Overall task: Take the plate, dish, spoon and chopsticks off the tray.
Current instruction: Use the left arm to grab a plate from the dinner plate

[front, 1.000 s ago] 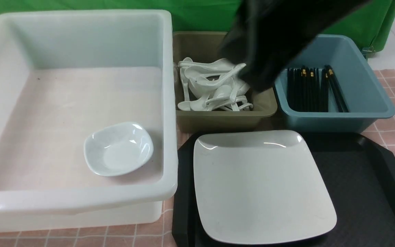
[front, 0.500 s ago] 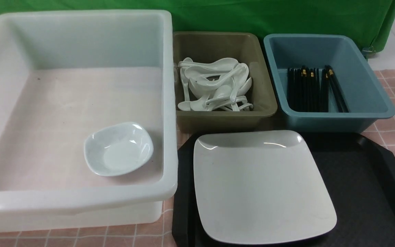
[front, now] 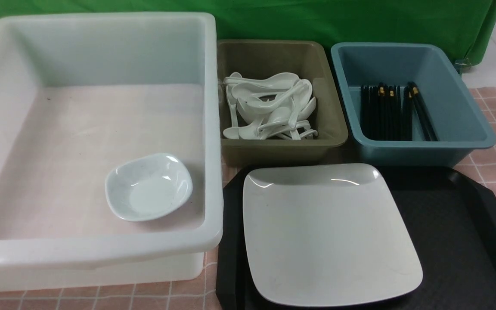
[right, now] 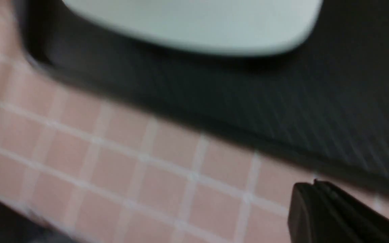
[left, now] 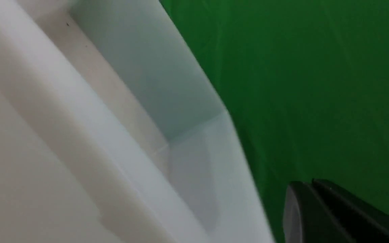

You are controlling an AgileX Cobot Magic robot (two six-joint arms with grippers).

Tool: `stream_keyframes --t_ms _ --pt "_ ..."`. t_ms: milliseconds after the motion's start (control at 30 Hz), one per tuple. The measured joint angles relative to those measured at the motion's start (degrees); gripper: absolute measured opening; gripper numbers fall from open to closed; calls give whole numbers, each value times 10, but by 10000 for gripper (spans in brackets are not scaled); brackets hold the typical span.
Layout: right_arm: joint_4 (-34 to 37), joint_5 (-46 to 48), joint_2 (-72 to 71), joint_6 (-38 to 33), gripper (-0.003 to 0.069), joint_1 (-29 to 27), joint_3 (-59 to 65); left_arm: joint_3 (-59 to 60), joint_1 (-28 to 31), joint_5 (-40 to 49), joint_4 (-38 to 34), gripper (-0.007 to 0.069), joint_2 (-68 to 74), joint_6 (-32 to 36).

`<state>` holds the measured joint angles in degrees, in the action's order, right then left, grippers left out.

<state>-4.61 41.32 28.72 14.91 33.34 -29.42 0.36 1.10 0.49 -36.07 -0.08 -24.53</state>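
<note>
dark arm off olive tub (front: pixel 274 150); plate (front: pixel 330 232) on tray (front: pixel 454 241)

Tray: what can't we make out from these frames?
- Tray: the front view's bottom and right edges cut off its near rim; the plate hides its left floor.
- Right wrist view: motion blur; only the plate's edge shows.
- Spoons in the olive tub: piled, uncountable.
- Arms: outside the front view.

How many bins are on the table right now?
3: a large white bin left of the tray; an olive bin and a blue bin side by side behind it, blue rightmost.
</note>
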Motion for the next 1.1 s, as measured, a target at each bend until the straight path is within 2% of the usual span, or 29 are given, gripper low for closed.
stream_keyframes --t_ms 100,167,300,333,400,500,533,567,600,667,800,867,900,933,967,1000,1033,1100 --pt "24 -129 -66 -23 30 0 9 0 0 -54 -16 5 0 -67" --pt "28 -172 -90 -45 30 0 9 -3 0 -53 -15 5 0 -86" --pt "30 -188 -111 -78 30 0 2 -77 0 57 15 5 1 -89" --pt "30 -183 -111 -86 30 0 -5 -130 0 106 36 5 13 -82" --pt "30 -171 -111 -106 30 0 -17 -205 0 198 54 5 54 -49" --pt "23 -153 -110 -131 30 0 -36 -335 0 368 54 5 159 44" --pt "22 -150 -110 -133 30 0 -41 -352 0 393 51 5 176 58" --pt "13 -136 -110 -139 30 0 -49 -422 0 492 30 5 247 119" --pt "12 -132 -110 -139 30 0 -51 -422 0 503 30 5 255 127" --pt "-6 -115 -110 -137 30 0 -57 -492 0 603 -5 5 352 209" --pt "-49 -79 -109 -98 30 0 -57 -553 -1 671 -59 5 477 271" --pt "-99 -48 -109 -63 30 0 -57 -564 -21 680 -110 5 553 300" --pt "-105 -44 -109 -60 30 0 -57 -564 -25 680 -112 5 557 300" --pt "-123 -34 -109 -50 30 0 -57 -565 -70 678 -125 5 588 300" --pt "-124 -33 -109 -48 30 0 -57 -565 -70 678 -125 5 590 300" --pt "-139 -29 -109 -45 30 0 -57 -565 -130 664 -125 5 606 285" --pt "-140 -29 -109 -45 30 0 -57 -565 -147 659 -123 5 610 282" --pt "-155 -26 -109 -44 30 0 -57 -568 -254 627 -66 5 640 205"
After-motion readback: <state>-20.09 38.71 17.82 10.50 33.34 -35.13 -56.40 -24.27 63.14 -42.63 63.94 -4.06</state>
